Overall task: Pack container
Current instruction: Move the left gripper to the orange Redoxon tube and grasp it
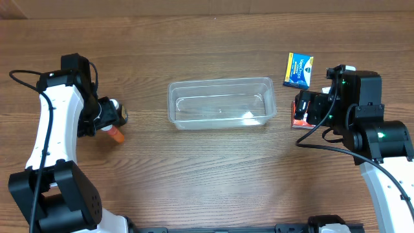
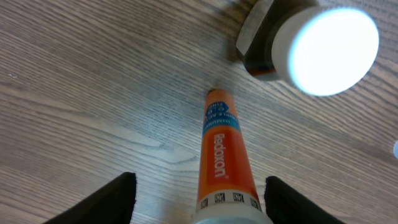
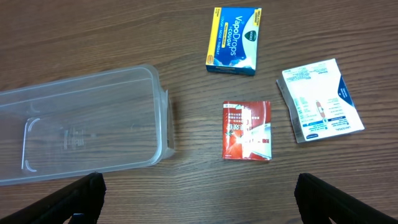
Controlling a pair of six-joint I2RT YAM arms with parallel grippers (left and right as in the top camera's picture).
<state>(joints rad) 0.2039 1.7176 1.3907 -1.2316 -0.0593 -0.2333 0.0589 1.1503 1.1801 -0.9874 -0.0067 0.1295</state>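
The clear plastic container [image 1: 220,82] stands empty at the table's middle; it also shows in the right wrist view [image 3: 163,118]. My left gripper [image 2: 199,200] is open and low over the table, its fingers on either side of the capped end of an orange Redoxon tube [image 2: 222,155] that stands upright, also seen overhead [image 1: 116,135]. My right gripper [image 3: 199,196] is open and empty, above the table right of the container. Ahead of it lie a red packet [image 3: 247,130], a blue VapoDrops box [image 3: 235,40] and a white box [image 3: 320,99].
A small bottle with a white cap [image 2: 323,46] stands just beyond the tube, close to the left gripper. Overhead, the blue box [image 1: 299,69] lies at the back right, and the red packet [image 1: 298,120] is partly hidden under the right arm.
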